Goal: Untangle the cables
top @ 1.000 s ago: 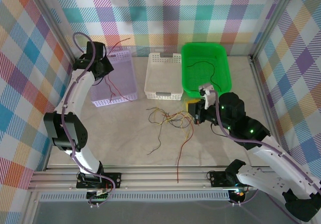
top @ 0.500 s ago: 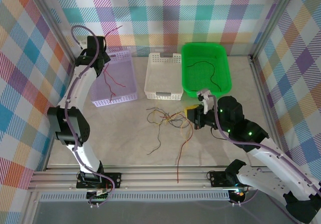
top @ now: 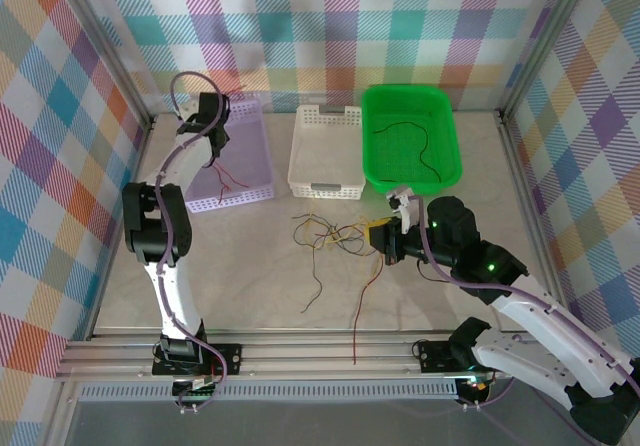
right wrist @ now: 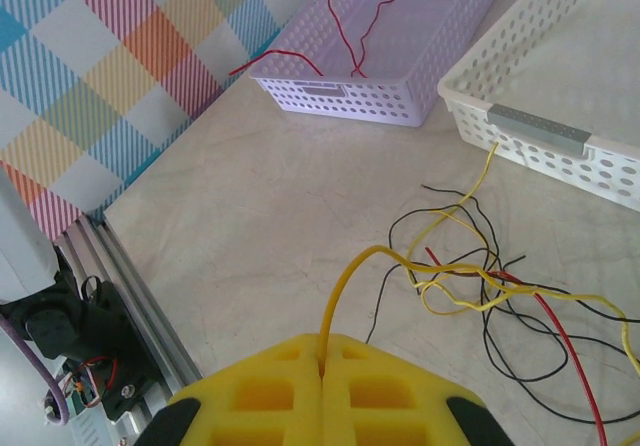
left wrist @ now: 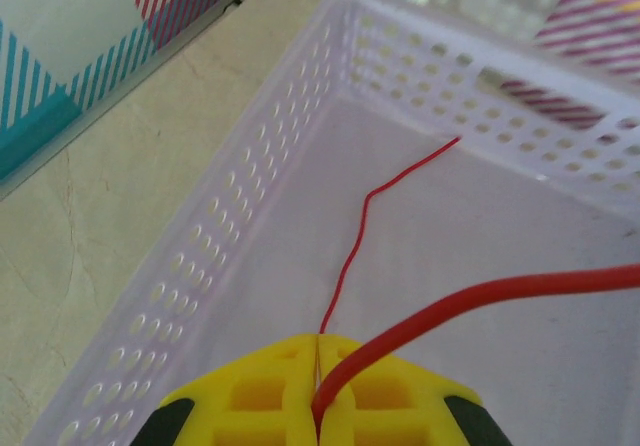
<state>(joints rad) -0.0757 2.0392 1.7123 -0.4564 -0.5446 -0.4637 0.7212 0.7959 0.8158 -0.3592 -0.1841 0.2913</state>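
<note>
Jaws of the left gripper are pressed together on a red wire hanging over the lilac basket. Those of the right gripper pinch a yellow wire running into the tangle on the counter. Pulling may tighten the knot or drag it whole, and the fine wire could slip free.

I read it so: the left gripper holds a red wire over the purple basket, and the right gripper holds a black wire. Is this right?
Not quite. The right gripper holds a yellow wire, not a black one; the right wrist view shows it. The left gripper does hold a red wire over the purple basket.
</note>
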